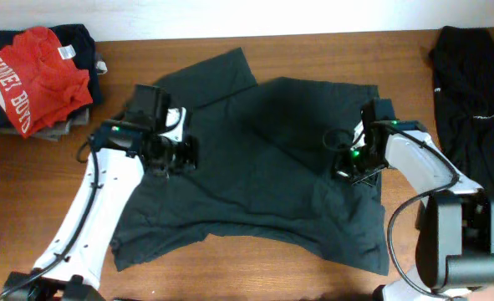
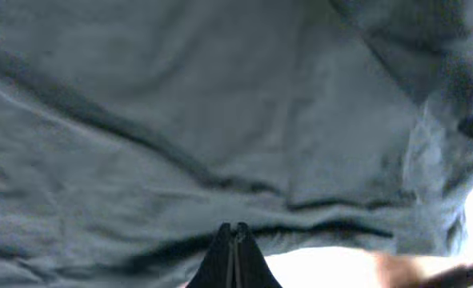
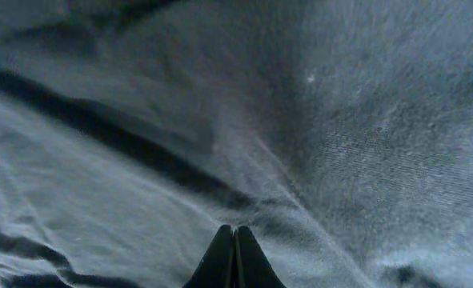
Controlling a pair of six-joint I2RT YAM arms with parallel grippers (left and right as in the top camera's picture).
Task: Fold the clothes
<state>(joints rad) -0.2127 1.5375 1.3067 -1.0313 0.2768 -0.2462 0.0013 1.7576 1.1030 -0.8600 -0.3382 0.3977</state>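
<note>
- Dark T-shirt (image 1: 255,159) lies spread, rumpled, over the middle of the desk (image 1: 29,192), hem toward the near edge, one sleeve reaching toward the far edge.
- Red shirt (image 1: 33,79) with white lettering tops a stack (image 1: 75,40) at the far left corner. Black garment (image 1: 472,92) lies bunched at the right edge, far end.
- Left pincer (image 2: 234,236): fingers pressed flat together, tips raised well above the shirt's left side. Whether a pinch of cloth is caught between them I cannot tell.
- Right pincer (image 3: 234,238): the same, tips together, but on the weave at the shirt's right side, just inside its edge. Cloth between the tips: cannot tell.

Handling, as judgement:
- Light, limp knit. No stiffness, so it will sag and trail from any lift point.
- Not fragile and not slippery. A thin single layer may slip out of a shallow pinch.
- Best hold: seams, sleeve edges or hem corners, two matched points lifted level.
- Existing wrinkles will likely carry into the fold unless pulled taut.
</note>
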